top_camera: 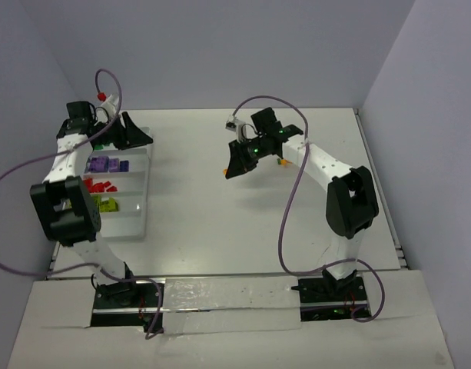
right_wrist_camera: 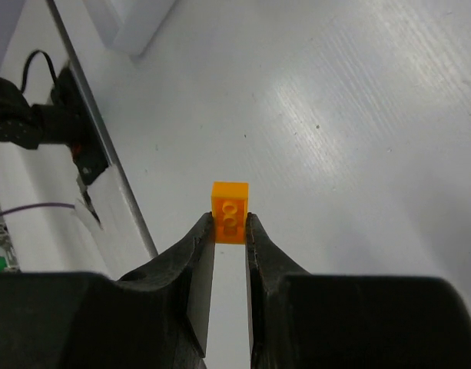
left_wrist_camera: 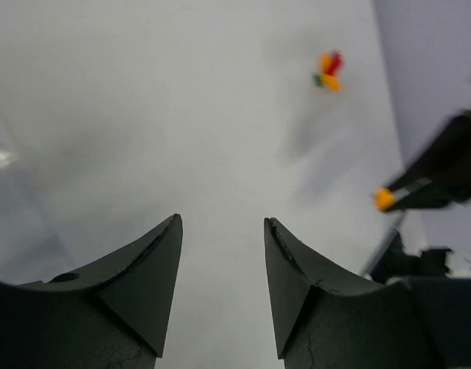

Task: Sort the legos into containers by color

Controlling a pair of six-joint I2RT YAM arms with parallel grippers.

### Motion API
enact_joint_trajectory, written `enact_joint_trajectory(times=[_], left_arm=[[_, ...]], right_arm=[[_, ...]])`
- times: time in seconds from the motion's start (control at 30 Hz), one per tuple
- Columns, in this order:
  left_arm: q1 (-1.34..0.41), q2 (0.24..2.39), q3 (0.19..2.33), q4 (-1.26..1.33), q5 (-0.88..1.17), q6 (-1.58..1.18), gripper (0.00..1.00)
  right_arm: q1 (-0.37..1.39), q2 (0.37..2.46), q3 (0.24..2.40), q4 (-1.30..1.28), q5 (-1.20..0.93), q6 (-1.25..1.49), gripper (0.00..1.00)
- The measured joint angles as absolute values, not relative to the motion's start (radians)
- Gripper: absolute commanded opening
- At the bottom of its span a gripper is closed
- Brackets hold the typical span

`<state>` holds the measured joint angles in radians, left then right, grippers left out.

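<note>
While your right fingers (right_wrist_camera: pixel 190 265) pinch an orange lego (right_wrist_camera: pixel 230 207), your left fingers (left_wrist_camera: pixel 147 269) stand open. They're at the tray's (top_camera: pixel 132 221) far end.

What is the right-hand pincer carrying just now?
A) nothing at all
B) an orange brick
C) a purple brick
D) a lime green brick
B: the right wrist view shows an orange brick pinched between the tips of the right pincer, lifted clear of the table.
</note>
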<state>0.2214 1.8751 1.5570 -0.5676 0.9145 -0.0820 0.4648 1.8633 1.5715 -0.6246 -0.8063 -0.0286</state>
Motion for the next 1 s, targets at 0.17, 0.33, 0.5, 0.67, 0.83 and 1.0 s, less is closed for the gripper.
enact_joint_trajectory(times=[0.17,0.33,0.5,0.67,0.83,1.0], left_arm=[[0.12,1.576,1.331,-0.484,1.036,-0.22,0.66],[-0.008,1.447,1.139,-0.341,1.078,-0.391,0.67],[-0.106,1.439,1.004,-0.237,1.081,-0.522,0.65],[-0.177,1.439,1.001,-0.19,1.085,-0.563,0.63],[-0.211,1.44,1.002,-0.174,1.084,-0.569,0.58],[-0.225,1.447,1.005,-0.177,1.078,-0.56,0.5]], right_arm=[[0.554,1.774,1.479,-0.595,-0.681,-0.166,0.0],[0.65,1.681,1.454,-0.563,-0.573,-0.247,0.0],[0.712,1.654,1.454,-0.526,-0.488,-0.256,0.0],[0.753,1.659,1.465,-0.524,-0.424,-0.252,0.0],[0.783,1.68,1.502,-0.521,-0.393,-0.248,0.0],[0.79,1.686,1.509,-0.524,-0.383,-0.243,0.0]])
